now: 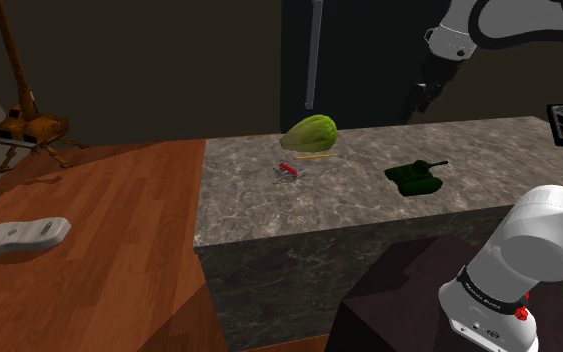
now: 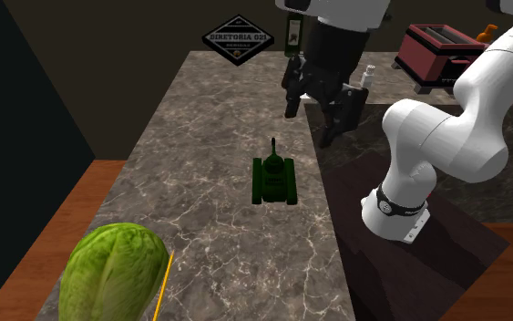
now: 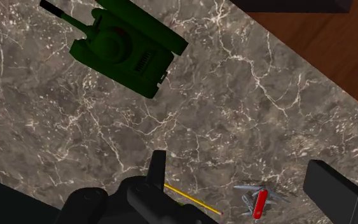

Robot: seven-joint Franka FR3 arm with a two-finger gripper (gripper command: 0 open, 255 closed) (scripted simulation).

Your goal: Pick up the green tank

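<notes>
Two fingers (image 3: 158,169) are hanging apart, empty, prepping for the green tank (image 3: 123,48) that's sitting out past their tips.

Green tank (image 3: 123,48), lettuce (image 2: 113,274) cropped by picture edges.

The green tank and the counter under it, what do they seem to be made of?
The green tank looks like moulded plastic: one flat dark green, matte, no glints; painted metal is possible. The counter looks like smooth stone, perhaps marble: grey-brown with thin white veins.
</notes>
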